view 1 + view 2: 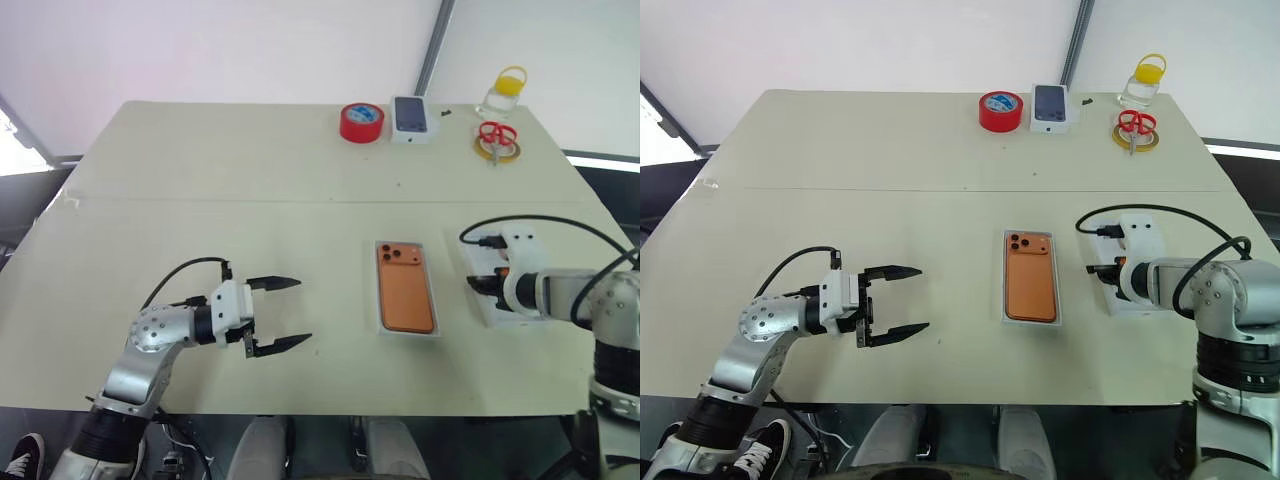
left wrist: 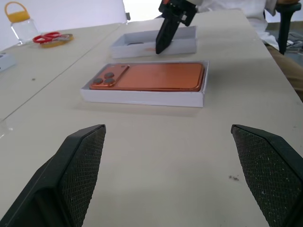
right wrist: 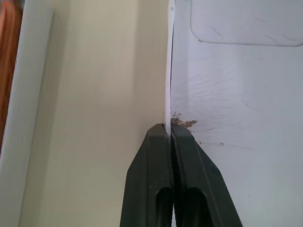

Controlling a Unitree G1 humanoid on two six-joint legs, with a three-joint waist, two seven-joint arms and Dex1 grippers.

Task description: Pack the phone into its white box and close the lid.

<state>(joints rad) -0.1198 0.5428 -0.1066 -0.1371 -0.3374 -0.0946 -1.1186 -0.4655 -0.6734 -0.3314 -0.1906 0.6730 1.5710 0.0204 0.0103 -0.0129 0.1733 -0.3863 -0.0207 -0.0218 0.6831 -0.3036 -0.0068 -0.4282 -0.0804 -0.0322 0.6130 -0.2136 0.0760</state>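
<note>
Head views, left to right. At about eight o'clock on the pale cream rectangular table (image 1: 200,180), the left gripper (image 1: 285,312) points level toward the table's middle, its two black fingers spread wide and grasping nothing, well apart from every object. Right of centre, at about four o'clock, the slim orange smartphone with rounded corners (image 1: 404,288) lies back up inside the plain white shallow cardboard tray (image 1: 378,290), camera lenses toward the far edge. Just beside the tray, farther right, lies the white cardboard lid (image 1: 1140,232), inner side up. The right gripper (image 1: 1104,269) angles down over the lid's near left wall.

At the far edge, around one o'clock, stand a red tape roll (image 1: 361,122), a small white box picturing a dark phone (image 1: 411,118), red-handled scissors (image 1: 496,134) on a yellow ring, and a clear jar with a yellow lid (image 1: 503,92).

The left wrist view adds the tray's low wall and the phone sitting just below its rim. The right wrist view adds what the head views cannot resolve: the right fingers (image 3: 189,179) are clenched on the lid's thin wall, pinching it between them.
</note>
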